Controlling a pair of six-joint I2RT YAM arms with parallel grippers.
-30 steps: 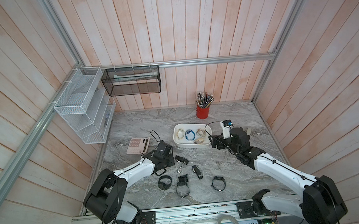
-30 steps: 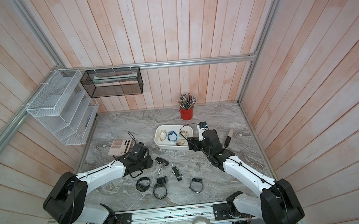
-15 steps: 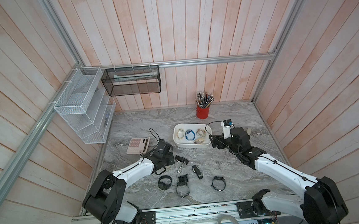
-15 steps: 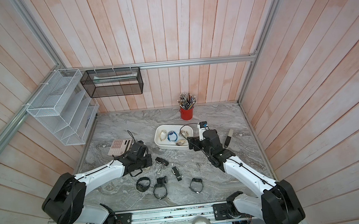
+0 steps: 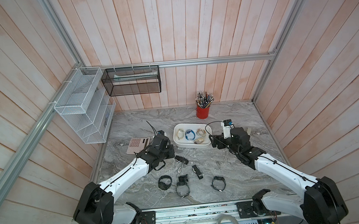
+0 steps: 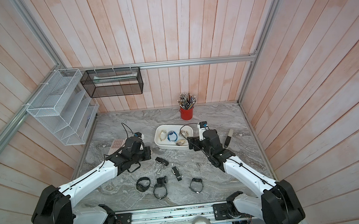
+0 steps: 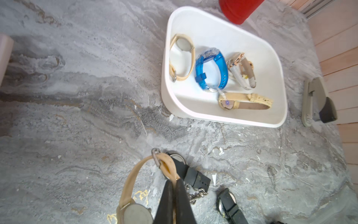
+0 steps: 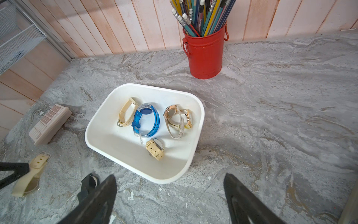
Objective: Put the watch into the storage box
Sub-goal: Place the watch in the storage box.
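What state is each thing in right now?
shallow white plastic storage box, upright, several watches inside
left gripper, shut on the beige-strapped round watch
beige-strapped round watch, held by its strap, outside the box
right gripper, open, empty
red metal pen cup, upright, full of pencils
black watches, loose on the grey marble table

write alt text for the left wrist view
The left claw, shut, pinches the strap of a beige watch over a grey marble table. Beyond it sits the white box holding a blue watch and several pale ones, near a red cup. Close to the claw lie black watches.
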